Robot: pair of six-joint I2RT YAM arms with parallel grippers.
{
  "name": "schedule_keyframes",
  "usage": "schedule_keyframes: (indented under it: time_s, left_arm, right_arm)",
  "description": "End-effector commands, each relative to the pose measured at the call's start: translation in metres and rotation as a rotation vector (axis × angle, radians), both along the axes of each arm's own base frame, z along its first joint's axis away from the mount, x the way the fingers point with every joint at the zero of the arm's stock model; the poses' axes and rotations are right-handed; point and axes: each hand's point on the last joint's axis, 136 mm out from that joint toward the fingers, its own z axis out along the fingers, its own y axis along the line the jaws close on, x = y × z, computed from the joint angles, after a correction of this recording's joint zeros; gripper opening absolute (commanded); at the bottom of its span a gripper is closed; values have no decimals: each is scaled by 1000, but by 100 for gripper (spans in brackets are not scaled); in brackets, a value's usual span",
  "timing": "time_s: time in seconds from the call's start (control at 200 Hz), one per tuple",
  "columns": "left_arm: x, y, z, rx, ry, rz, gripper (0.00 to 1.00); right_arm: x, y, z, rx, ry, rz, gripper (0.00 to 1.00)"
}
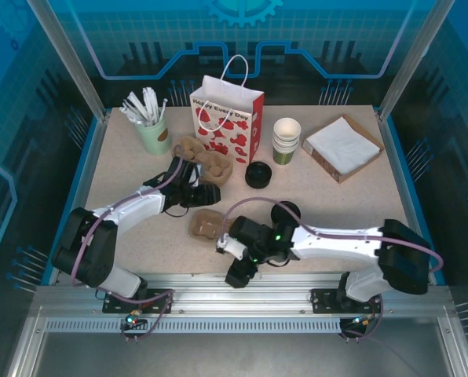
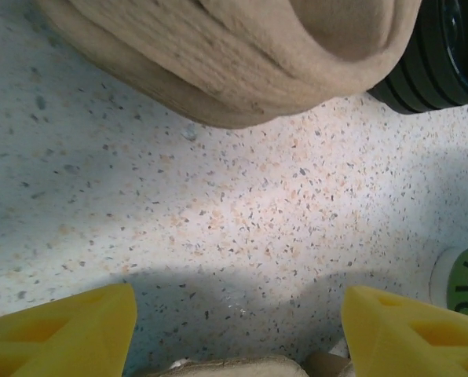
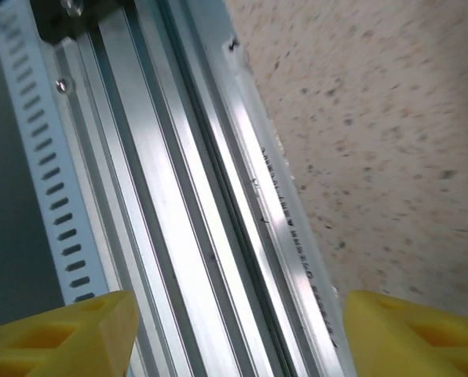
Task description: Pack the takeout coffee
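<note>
the left gripper [image 2: 238,330] hangs with jaws open and empty over bare speckled table [image 2: 218,212], just short of the moulded brown pulp cup carrier [image 2: 242,55]; the unlidded stack of olive-green paper takeout cups [image 1: 286,210] stands right of centre, ungripped, so packing looks barely begun and next calls for a grip below the rims; the right gripper [image 3: 234,330], jaws open and empty, hovers over the ribbed aluminium rail [image 3: 179,196] at the near edge, with open room only inward
</note>
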Motion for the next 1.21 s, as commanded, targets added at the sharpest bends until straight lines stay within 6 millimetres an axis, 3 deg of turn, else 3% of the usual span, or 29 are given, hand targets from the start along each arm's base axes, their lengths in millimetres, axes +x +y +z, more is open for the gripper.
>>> schedule_keyframes:
  time_s: [0.0,0.21,0.245,0.555,0.84,1.04,1.201]
  left_arm:
    - [-2,-10,2,-32,5,-70,70]
    - [-11,-11,-6,-39,39,-94,69]
    - [-13,-11,-8,-38,44,-96,69]
    - [-28,-10,-13,-65,81,-91,66]
    - [-55,-10,-20,-86,119,-92,66]
    - [-77,-15,-25,-110,144,-93,66]
    - [-90,-25,-27,-129,150,-101,66]
  right_arm:
    - [-3,17,-3,45,20,13,70]
    - [19,5,-25,-42,7,-34,68]
    - [27,11,-17,-24,-9,-43,68]
    - [63,-7,-17,-69,-50,-140,68]
    - [90,-21,-9,-88,-76,-247,67]
    - [99,-29,-3,-108,-81,-284,69]
    - [98,-31,15,-87,-96,-275,71]
